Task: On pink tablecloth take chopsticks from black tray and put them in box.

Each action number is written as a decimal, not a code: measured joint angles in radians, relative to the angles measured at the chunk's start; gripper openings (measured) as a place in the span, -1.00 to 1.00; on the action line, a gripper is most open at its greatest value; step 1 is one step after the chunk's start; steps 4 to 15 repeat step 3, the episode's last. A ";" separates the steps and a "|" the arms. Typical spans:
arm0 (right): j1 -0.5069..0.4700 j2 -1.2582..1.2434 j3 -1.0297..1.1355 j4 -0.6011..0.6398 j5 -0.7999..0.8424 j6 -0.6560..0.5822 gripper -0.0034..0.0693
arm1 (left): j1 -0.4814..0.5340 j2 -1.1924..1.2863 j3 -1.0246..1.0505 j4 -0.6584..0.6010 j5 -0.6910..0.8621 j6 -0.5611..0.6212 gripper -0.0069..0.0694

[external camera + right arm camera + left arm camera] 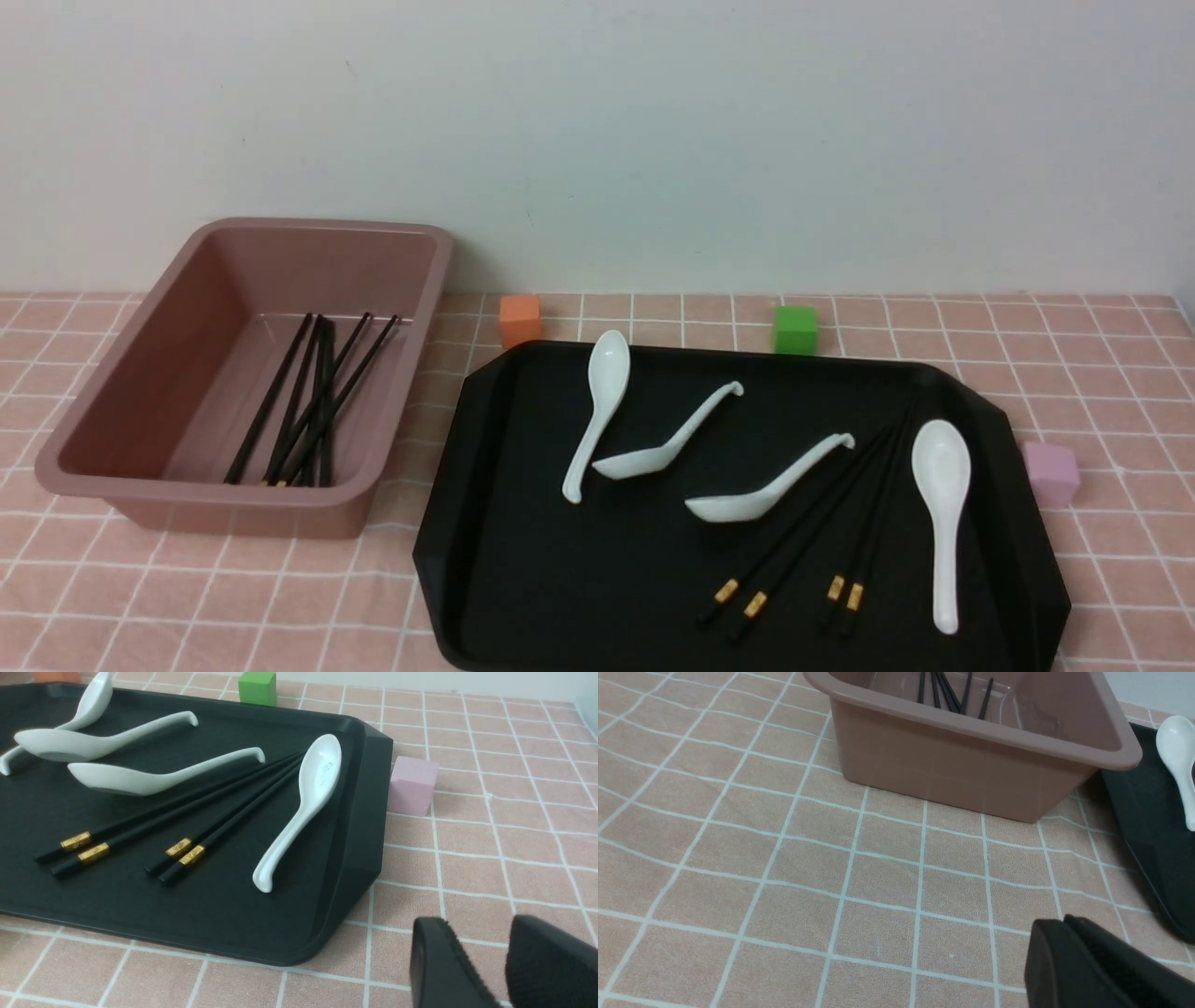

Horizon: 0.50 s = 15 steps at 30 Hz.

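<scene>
My left gripper point(1064, 926) hangs low over the pink tablecloth point(784, 858), its jaws pressed together on nothing. Just beyond it stands the box point(971, 779), and I count 5 or 6 chopsticks in the box point(308, 401), too overlapped to count exactly.

My right gripper point(476, 933) hovers over bare cloth off the near right corner of the black tray point(355, 826), fingers slightly apart and empty. Ahead of it and toward my left, 4 chopsticks on the tray point(187, 812) lie fanned, gold bands nearest me, among 4 white soup spoons point(303, 807). 1 pink cube point(412, 784) sits just beside the tray's right edge, beyond that gripper. Farthest off, 1 green cube point(794, 329) and 1 orange cube point(519, 320) stand behind the tray.
</scene>
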 joint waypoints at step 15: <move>0.000 0.000 0.000 0.000 0.000 0.000 -0.25 | 0.000 0.000 0.000 0.000 0.000 0.000 -0.75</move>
